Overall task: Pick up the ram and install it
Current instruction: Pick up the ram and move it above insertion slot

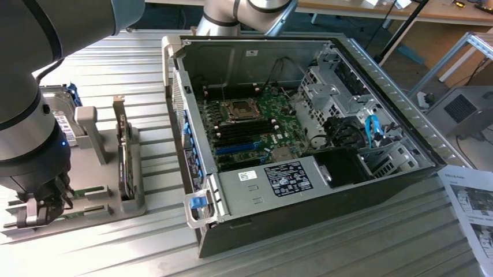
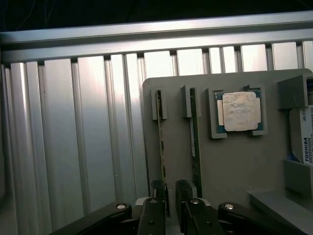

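Two rams stand on edge in slots of a grey holder (image 2: 234,161). The left ram (image 2: 162,142) is a thin green stick, and the second ram (image 2: 195,142) stands parallel beside it. My gripper (image 2: 170,188) is over the near end of the left ram, open with a narrow gap between its dark fingers (image 2: 157,192). That ram runs under the edge of one finger, and I cannot tell whether they touch. In the exterior view the gripper (image 1: 38,214) hangs low over the holder (image 1: 100,205) at the exterior view's left. The black memory slots (image 1: 245,130) lie on the motherboard inside the open computer case (image 1: 262,202).
A square silver processor (image 2: 239,111) sits in a pocket of the holder, with a labelled hard drive (image 2: 304,137) beyond it. A dark expansion card (image 1: 123,153) stands upright on the holder. The case walls rise around the motherboard. Printed sheets (image 1: 471,202) lie at the exterior view's right.
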You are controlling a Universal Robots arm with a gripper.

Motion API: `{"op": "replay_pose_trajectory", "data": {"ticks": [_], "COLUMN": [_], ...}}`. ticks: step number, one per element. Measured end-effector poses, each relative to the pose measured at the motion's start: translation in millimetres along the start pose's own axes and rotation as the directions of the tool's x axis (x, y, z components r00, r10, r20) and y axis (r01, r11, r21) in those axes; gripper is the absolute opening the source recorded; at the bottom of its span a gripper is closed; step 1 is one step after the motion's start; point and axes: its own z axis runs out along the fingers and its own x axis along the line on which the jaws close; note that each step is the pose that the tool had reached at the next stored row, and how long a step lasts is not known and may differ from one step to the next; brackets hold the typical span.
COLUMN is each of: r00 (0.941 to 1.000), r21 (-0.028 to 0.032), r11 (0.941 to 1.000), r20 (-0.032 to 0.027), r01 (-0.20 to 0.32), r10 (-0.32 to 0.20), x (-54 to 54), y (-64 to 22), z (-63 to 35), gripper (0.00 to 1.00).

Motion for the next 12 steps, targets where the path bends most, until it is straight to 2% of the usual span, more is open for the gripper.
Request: {"op": "replay_pose_trajectory", "data": {"ticks": [12], "r00": [1.0000], "r21": [-0.0001], "r11": [1.0000], "r20": [-0.0001], "r01": [0.000], "r10": [0.000], "x": [0.2], "y": [1.6], "z": [1.2], "gripper": [0.24]}}
